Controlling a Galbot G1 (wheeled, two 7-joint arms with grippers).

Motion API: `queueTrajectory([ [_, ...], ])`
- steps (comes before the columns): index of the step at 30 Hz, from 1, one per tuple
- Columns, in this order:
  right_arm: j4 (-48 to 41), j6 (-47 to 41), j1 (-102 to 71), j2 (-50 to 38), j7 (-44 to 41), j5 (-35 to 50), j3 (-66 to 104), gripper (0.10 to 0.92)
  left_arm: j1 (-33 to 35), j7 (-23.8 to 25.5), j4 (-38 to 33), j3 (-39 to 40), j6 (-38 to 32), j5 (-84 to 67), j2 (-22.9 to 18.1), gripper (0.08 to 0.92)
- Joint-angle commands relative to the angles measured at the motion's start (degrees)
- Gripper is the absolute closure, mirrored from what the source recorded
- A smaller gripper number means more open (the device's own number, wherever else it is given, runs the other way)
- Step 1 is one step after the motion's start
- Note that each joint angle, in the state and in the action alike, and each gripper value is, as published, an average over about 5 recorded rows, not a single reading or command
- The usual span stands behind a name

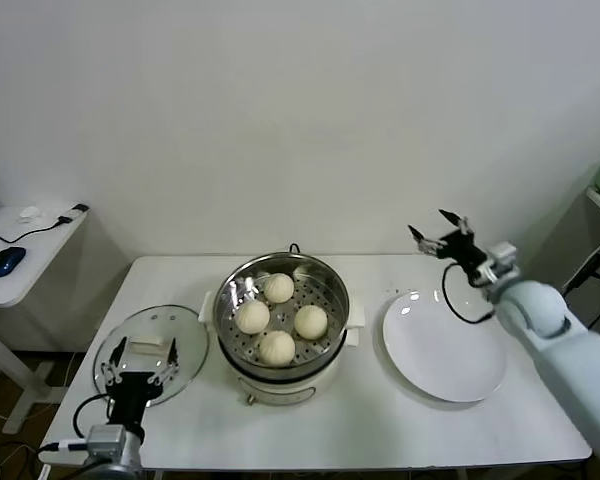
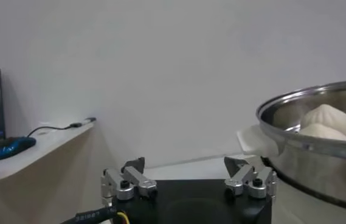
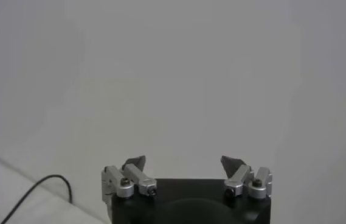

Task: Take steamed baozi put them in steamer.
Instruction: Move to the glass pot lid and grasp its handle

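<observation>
Four cream-white round steamed baozi (image 1: pixel 278 318) sit on the perforated tray inside the shiny stainless-steel steamer (image 1: pixel 280 322) at the middle of the white worktop (image 1: pixel 370 410). The left claw (image 1: pixel 140 361) hovers spread and empty over the round glass lid (image 1: pixel 152 350). The right claw (image 1: pixel 439 229), spread and empty, hangs beyond the flat white plate (image 1: pixel 445 346).
</observation>
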Motion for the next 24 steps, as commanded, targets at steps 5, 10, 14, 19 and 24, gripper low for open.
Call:
queueTrajectory([
  [5, 2.1, 12.1, -34.9, 20.4, -1.0, -12.5, 23.5, 0.203, -0.3, -0.1, 0.9, -0.1, -0.6, 1.1, 0.5, 0.177],
  [10, 2.2, 14.1, -36.7, 24.4, -1.1, -14.4, 22.4, 0.203, -0.6, -1.7, 2.0, 0.0, -1.5, 4.3, 1.4, 0.177],
  [14, 3.4, 14.9, -37.9, 26.0, -1.4, -15.3, 21.9, 0.203, -0.8, -2.7, 3.6, -0.7, -4.0, 9.9, 2.8, 0.177],
  [19, 4.3, 15.1, -38.5, 27.0, -1.6, -15.6, 21.5, 0.203, -1.0, -4.4, 7.3, -2.6, -9.9, 19.1, 6.1, 0.177],
  [24, 4.7, 14.7, -38.6, 27.4, -1.5, -16.1, 21.4, 0.203, -1.9, -12.9, 15.5, -3.2, -14.2, 36.4, 9.4, 0.177],
])
